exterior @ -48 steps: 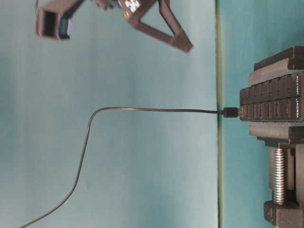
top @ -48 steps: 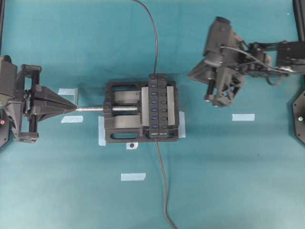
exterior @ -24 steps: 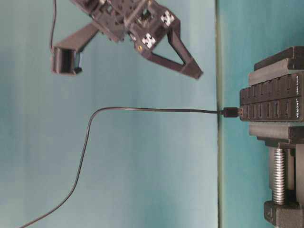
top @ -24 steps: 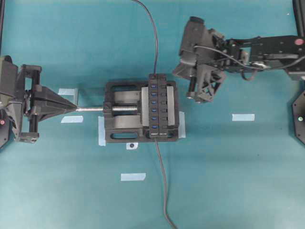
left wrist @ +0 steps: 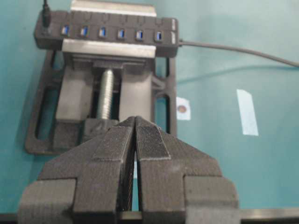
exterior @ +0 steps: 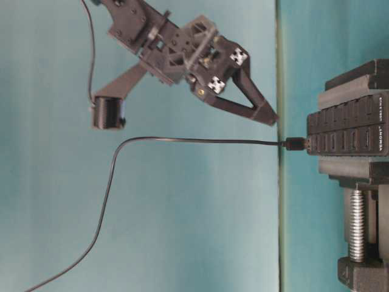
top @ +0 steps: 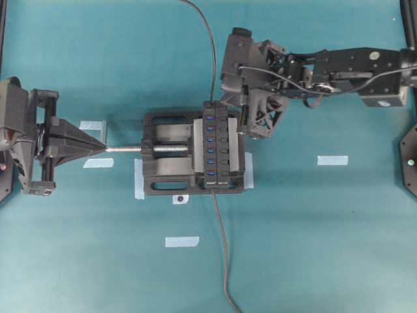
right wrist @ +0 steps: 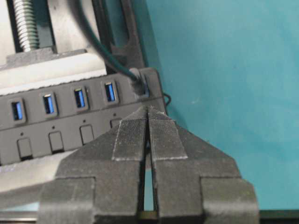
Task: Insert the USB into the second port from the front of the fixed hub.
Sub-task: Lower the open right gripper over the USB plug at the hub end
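The fixed hub [top: 218,145] is clamped in a black vise, its blue slots in a row. The USB [exterior: 296,144] is plugged into the hub's far end slot, and its thin cable [top: 210,45] curves away. The plug also shows as the USB [right wrist: 138,85] and the USB [left wrist: 45,18]. Counting from the end where the thick lead leaves, the second port [top: 211,161] is empty. My right gripper [top: 253,130] hovers shut and empty beside the hub's far end. Its tips [right wrist: 148,110] sit just short of the plug. My left gripper [top: 104,145] is shut and empty, pointing at the vise screw.
The vise [top: 163,182] has a silver screw [top: 124,149] sticking out toward the left gripper. The hub's thick lead [top: 223,261] runs to the near edge. Pale tape marks [top: 332,160] [top: 182,241] lie on the teal table.
The right arm has swung left and come down toward the hub's far end, still shut. The left arm, hub and USB have not moved.
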`<action>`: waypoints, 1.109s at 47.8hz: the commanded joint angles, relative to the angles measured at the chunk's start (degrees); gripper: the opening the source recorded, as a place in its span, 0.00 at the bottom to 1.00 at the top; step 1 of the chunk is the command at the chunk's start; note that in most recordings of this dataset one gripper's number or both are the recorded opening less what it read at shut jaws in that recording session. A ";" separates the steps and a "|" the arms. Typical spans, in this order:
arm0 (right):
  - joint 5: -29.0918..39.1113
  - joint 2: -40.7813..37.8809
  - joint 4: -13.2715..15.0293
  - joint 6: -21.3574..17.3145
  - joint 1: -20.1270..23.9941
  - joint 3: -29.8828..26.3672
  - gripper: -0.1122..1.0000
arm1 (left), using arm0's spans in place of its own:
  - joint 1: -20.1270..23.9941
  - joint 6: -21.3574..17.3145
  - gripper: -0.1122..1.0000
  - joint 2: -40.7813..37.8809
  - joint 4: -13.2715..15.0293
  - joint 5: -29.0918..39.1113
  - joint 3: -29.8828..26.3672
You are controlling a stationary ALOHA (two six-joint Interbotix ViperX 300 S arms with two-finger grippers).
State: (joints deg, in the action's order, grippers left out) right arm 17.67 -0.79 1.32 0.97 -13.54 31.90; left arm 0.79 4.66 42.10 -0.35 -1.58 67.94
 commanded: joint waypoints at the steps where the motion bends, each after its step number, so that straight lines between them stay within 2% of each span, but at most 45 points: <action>1: -0.26 0.35 0.09 0.62 -0.09 -1.58 0.12 | 0.00 0.00 0.10 -0.09 -0.18 -0.18 -1.23; 25: -0.26 0.00 0.09 0.00 -0.09 -3.08 0.12 | 0.00 0.00 0.10 -0.18 -0.18 0.26 -1.14; 38: 0.26 -1.05 0.00 0.00 -0.18 -4.31 0.18 | 0.09 0.09 0.10 0.26 -0.18 3.25 -1.49; 45: 0.26 -1.67 -0.18 0.00 0.00 -3.96 0.30 | 0.09 0.09 0.10 0.70 -0.18 3.52 -1.41; 50: -0.09 -1.93 -0.18 0.00 0.18 -3.96 0.46 | 0.00 0.09 0.10 0.97 -0.18 3.60 -1.41; 53: -0.26 -2.02 -0.18 0.09 0.18 -3.96 0.60 | 0.00 0.09 0.10 1.05 -0.18 3.60 -1.41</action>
State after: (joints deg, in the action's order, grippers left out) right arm 17.93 -3.52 1.32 0.97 -13.54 28.83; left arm 0.79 4.66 42.98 -0.44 2.20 67.94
